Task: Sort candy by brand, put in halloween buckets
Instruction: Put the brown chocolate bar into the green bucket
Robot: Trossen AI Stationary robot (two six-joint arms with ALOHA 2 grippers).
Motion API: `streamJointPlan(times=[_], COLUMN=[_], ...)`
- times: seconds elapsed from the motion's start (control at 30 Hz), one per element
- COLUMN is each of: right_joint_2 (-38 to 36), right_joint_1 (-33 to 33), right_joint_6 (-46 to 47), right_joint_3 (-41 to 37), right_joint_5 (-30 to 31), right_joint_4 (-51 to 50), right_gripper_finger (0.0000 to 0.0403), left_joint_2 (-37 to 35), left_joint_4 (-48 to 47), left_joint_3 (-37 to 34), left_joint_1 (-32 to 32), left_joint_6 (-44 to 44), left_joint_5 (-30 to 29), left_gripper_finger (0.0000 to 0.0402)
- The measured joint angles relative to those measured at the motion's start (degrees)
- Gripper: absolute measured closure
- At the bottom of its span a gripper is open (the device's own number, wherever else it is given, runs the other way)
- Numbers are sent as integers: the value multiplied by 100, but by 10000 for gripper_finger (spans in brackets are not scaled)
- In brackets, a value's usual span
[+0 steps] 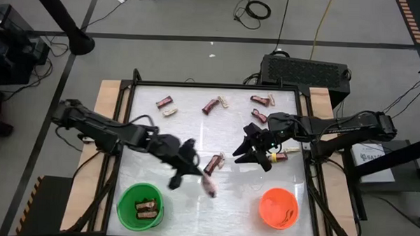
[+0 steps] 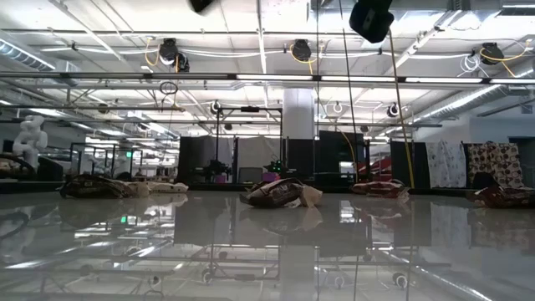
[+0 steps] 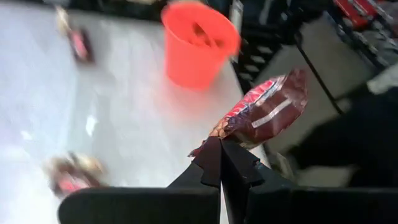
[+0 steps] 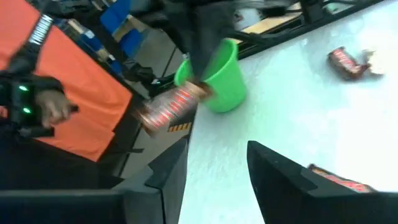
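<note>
Left gripper [image 3: 221, 149] clenched on a reddish-brown bar [image 3: 264, 109], lifted off the surface [image 1: 193, 208] near the green bucket [image 1: 140, 204], likely for dropping there. Right gripper [image 4: 217, 158] released, empty, mid-surface.

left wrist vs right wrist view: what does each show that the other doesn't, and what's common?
Left wrist only: the orange bucket with candy inside, and the left end effector shut on a dark reddish-brown candy bar, pinched by one end. Right wrist only: the green bucket, a person's hand against an orange garment beyond the table, and the right end effector open with nothing between its fingers. Both: the white table top with loose wrapped candies lying on it, and a reddish-brown bar in the air, likely the same one.
</note>
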Motion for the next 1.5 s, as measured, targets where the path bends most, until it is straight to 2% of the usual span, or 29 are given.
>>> streamJointPlan(times=[0.13, 0.37, 0.53, 0.7, 1.0, 1.17, 1.27, 1.4, 1.5], right_joint_2=[2, 2, 2, 2, 2, 2, 4, 4, 4], right_joint_1=[-4, -15, -15, -15, -17, -15, -15, -15, -17], right_joint_6=[-277, -751, -920, -1089, -1297, -1410, -1499, -1502, -1568], right_joint_3=[0, 0, 0, 0, 0, 0, 0, 0, 0], right_joint_5=[92, 97, 115, 127, 125, 125, 185, 717, 1080], right_joint_4=[26, 76, 103, 144, 127, -134, -400, -745, -1019], right_gripper_finger=[236, 238, 238, 238, 238, 238, 238, 238, 238], left_joint_2=[-471, -804, -814, -814, -796, -740, -740, -740, -740], left_joint_4=[-1406, -2880, -3364, -3600, -3681, -3793, -3893, -3917, -3786], left_joint_3=[70, 83, 79, 78, 78, 78, 78, 76, 76], left_joint_1=[-610, -1797, -2568, -3043, -3136, -3021, -2839, -2538, -2265], left_joint_6=[-1134, -3169, -4306, -4876, -4945, -4952, -5255, -5527, -5516], left_joint_5=[185, 609, 1066, 1163, 544, 533, 835, 1462, 1694], left_gripper_finger=[401, 401, 401, 401, 383, 379, 378, 378, 377])
